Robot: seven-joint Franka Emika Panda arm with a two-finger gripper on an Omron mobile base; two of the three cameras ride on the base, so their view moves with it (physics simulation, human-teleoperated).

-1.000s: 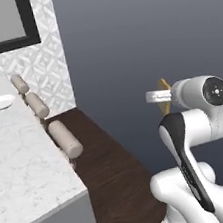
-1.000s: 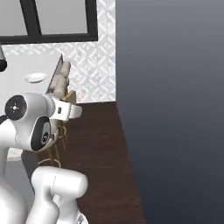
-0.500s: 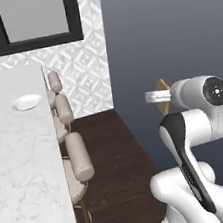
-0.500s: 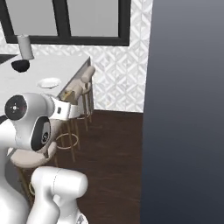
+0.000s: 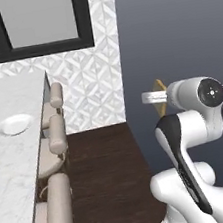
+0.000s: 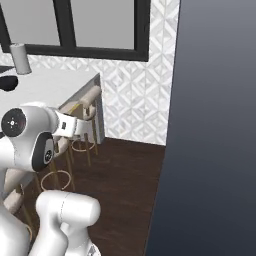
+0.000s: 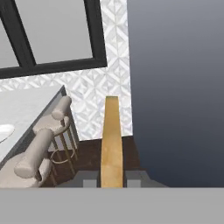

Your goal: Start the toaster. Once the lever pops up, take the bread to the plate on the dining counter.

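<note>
The gripper point(image 7: 111, 180) has the bread point(image 7: 111, 144) pinched edge-on between its fingers, up in the air beside the stools point(image 5: 58, 162). The plate point(image 5: 14, 124) sits on the dining counter point(image 5: 11, 169), well apart from it.

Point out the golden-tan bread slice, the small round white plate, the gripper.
golden-tan bread slice point(image 7: 111, 140), hand view, thin edge.
small round white plate point(image 5: 14, 124), left base view, centre.
gripper point(image 7: 111, 178), hand view, between fingertips.

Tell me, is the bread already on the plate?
No, the bread stands edge-on between the gripper fingers, and the plate lies bare.
</note>
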